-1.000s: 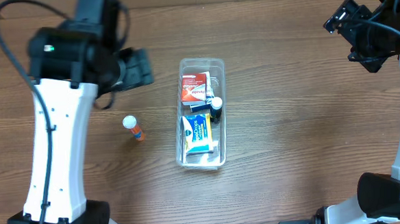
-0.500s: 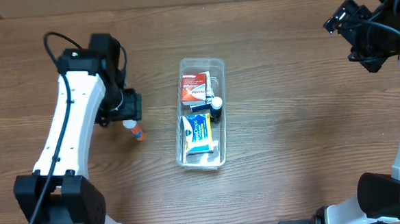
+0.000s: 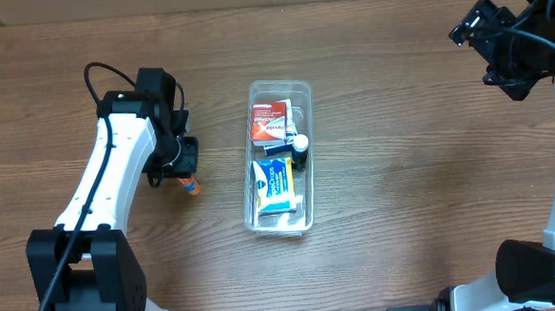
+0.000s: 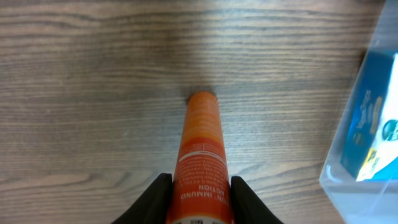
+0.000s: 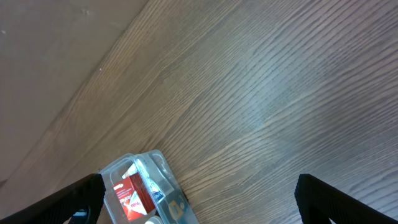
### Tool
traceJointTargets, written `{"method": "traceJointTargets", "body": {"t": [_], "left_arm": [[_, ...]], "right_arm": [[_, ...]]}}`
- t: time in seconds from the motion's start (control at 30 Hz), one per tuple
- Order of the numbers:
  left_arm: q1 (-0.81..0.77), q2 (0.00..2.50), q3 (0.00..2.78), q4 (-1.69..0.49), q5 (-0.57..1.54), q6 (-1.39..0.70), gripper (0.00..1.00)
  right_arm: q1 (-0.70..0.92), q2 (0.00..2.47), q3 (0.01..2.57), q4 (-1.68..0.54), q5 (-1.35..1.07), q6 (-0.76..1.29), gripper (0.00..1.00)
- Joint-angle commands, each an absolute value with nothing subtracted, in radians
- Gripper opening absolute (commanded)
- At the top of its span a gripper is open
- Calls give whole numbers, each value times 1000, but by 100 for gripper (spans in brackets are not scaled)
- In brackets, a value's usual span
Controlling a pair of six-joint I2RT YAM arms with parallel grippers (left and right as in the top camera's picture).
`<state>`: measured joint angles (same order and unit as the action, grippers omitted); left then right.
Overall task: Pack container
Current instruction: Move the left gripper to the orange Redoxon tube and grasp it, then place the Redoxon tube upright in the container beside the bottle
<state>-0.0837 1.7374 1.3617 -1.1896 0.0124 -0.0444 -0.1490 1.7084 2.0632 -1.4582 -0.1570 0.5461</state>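
Note:
The container (image 3: 277,82), a clear narrow tub, sits mid-table and holds a red box (image 3: 269,121), a blue and white box (image 3: 274,182) and a small white-capped bottle (image 3: 301,145). Left of it an orange tube (image 3: 193,187) stands on the wood. My left gripper (image 3: 178,163) is down over the tube's capped end, hiding the cap. In the left wrist view the left gripper (image 4: 200,182) is shut on the orange tube (image 4: 202,143), both black fingers pressed against its sides. My right gripper (image 3: 500,44) hangs open at the far right; the right gripper (image 5: 199,186) holds nothing.
In the left wrist view the container's corner (image 4: 348,180) with the blue box (image 4: 373,118) lies to the right of the tube. The right wrist view shows the container's far end (image 5: 155,157) and the red box (image 5: 130,190) below bare wood.
My left arm has come in and down over the orange tube and its jaws have closed on it, covering the white cap. The right arm has not moved.

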Motion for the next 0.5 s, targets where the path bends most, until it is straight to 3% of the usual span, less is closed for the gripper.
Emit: {"method": "traceJointTargets", "body": {"t": [0.0,0.13,0.23,0.37,0.47], "left_arm": [[-89,1734,1371,-1180,20,-65,17],[-107,1733,1471,-1277,26,-84,12],[-162,1733,1692,-1475,51,-116,12],[-313,1733,2048,-1661,96,-158,15],[-437,1733,2139,-1648,89,-189,18]], "right_arm": [[-151,1702,2066,-1453,-159,543,100],[-151,1702,2066,-1453,-159,543,100],[-151,1702,2066,-1453,-159,543,100],[-151,1702,2066,-1453,-159,543,100],[-151,1702,2066,-1453,-159,543,100]]}}
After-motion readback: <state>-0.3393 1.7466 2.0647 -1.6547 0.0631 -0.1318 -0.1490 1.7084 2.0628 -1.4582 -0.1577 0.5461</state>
